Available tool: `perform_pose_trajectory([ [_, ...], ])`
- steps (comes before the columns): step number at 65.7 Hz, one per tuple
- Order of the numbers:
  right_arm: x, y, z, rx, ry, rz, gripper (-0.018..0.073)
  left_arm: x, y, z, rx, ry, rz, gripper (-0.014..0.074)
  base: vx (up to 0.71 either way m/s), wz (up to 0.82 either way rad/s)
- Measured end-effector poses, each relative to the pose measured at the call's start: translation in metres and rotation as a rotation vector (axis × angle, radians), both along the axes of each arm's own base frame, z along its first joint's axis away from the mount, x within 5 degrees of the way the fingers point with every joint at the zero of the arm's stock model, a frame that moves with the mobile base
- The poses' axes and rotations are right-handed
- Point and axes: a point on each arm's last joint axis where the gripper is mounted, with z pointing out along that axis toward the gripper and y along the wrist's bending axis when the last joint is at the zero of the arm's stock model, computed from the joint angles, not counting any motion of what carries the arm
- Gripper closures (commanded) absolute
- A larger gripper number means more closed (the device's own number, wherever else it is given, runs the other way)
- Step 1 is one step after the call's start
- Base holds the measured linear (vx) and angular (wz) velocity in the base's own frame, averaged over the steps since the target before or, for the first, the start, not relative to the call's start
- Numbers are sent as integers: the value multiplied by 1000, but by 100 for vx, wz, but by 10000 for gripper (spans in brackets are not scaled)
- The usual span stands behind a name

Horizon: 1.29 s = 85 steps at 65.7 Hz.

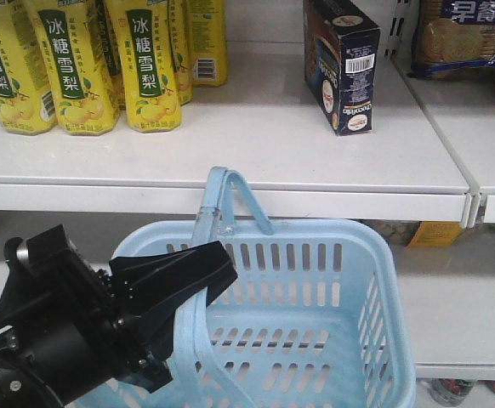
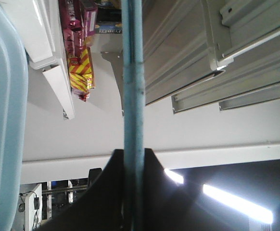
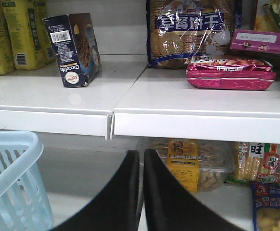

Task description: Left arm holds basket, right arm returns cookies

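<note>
The dark navy cookies box [image 1: 343,64] stands upright on the upper white shelf, barcode label facing out; it also shows in the right wrist view [image 3: 72,48]. The light blue basket [image 1: 315,229] hangs below the shelf edge, and I see nothing inside it. My left gripper [image 1: 198,274] is shut on one basket handle [image 2: 133,72], which runs between its jaws [image 2: 134,159]. The other handle [image 1: 230,200] stands up against the shelf edge. My right gripper [image 3: 141,159] is shut and empty, below the shelf and right of the basket's corner [image 3: 10,168].
Yellow bottles [image 1: 77,68] stand left of the box. A blue biscuit pack [image 3: 188,31] and a magenta pack [image 3: 231,72] lie on the right shelf section. A clear biscuit tub [image 3: 193,163] sits on the lower shelf. The shelf's front lip [image 1: 230,191] is behind the basket's raised handle.
</note>
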Motion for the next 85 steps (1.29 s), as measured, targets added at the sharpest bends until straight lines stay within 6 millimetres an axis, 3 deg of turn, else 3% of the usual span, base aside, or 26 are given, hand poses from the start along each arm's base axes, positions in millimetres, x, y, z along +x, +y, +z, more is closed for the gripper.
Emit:
perform_pose_trajectory([
  [44, 0, 0, 0, 0, 0, 0, 568, -17, 38, 3, 191, 212, 163, 599, 0, 0],
  [85, 0, 0, 0, 0, 0, 0, 568, -26, 112, 10, 259, 298, 564, 599, 0, 0],
])
